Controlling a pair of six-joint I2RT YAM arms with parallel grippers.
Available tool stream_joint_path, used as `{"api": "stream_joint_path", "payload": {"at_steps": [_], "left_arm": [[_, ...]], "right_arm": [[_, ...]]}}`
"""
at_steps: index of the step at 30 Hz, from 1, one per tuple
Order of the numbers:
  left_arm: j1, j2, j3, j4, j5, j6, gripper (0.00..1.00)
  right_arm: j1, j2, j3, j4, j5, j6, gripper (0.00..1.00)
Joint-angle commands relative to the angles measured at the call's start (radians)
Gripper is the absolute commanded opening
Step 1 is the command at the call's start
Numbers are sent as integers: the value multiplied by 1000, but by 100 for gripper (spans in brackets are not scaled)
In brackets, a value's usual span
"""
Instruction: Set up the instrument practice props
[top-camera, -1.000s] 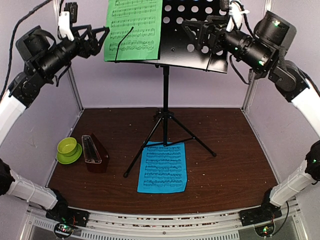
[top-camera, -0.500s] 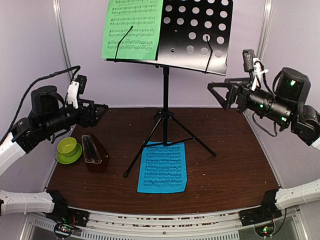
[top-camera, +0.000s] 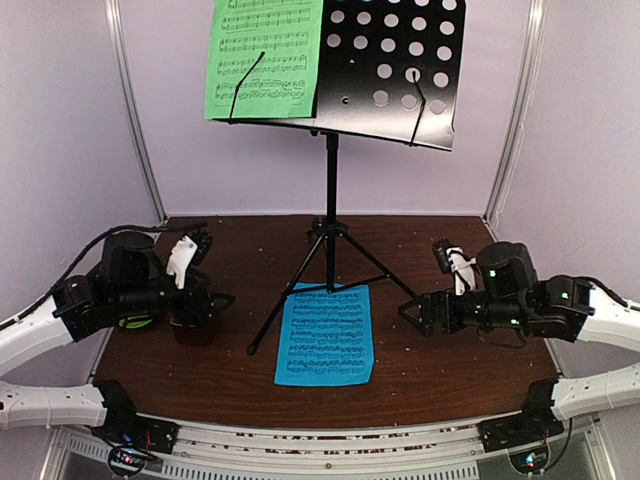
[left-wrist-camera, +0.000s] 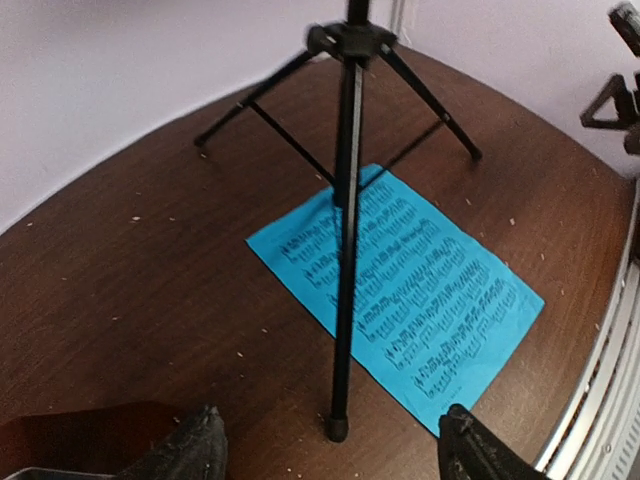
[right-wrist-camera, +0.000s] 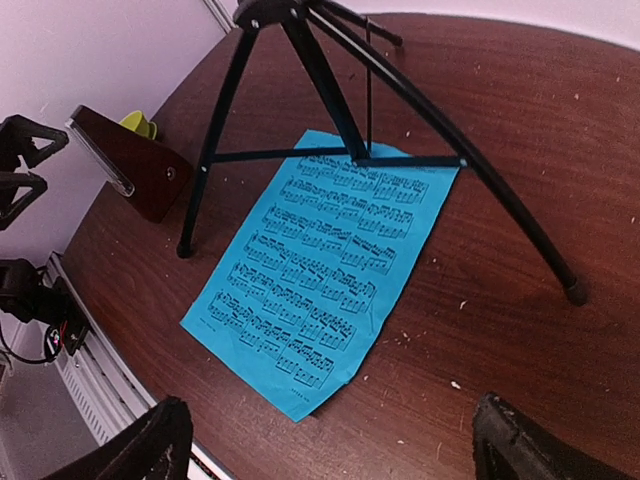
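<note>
Both end effectors hang low over the desk (top-camera: 470, 370), open, with nothing between their fingers. The left end effector (top-camera: 220, 300) sits at the left, just above the dark red-brown metronome (right-wrist-camera: 130, 165), which stands near the left edge and is partly hidden by it in the top view. The right end effector (top-camera: 408, 314) is at the right, pointing left toward the middle.

The lime green cup (right-wrist-camera: 140, 123) peeks out from behind the metronome on its far-left side; what it holds cannot be seen, and its saucer is mostly hidden behind the left arm.

The black music stand (top-camera: 330, 200) stands upright at mid-desk on its spread tripod. The green sheet (top-camera: 265, 55) rests on the left half of the perforated tray, with a thin wire arm across it; the right half is bare.

The blue sheet (top-camera: 325, 335) lies flat on the desk, between the two end effectors and apart from both. Its far edge reaches under the tripod, and one leg crosses above its left part.
</note>
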Motion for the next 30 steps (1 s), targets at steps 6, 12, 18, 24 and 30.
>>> {"api": "stream_joint_path", "payload": {"at_steps": [6,12,18,24,30], "left_arm": [[-221,234,7,22,12,249,70],[-314,455,102,70,-5,339,66],[-412,661,230,127,-14,371,64],[-505,824,317,210,-45,283,63],[-573,987,434,240,-130,234,64]], "right_arm": [[2,178,-92,127,-183,141,94],[3,328,-127,177,-326,165,88],[-12,378,-144,213,-335,174,86],[-90,347,-181,181,-317,178,86],[-189,281,-241,187,-349,169,87]]}}
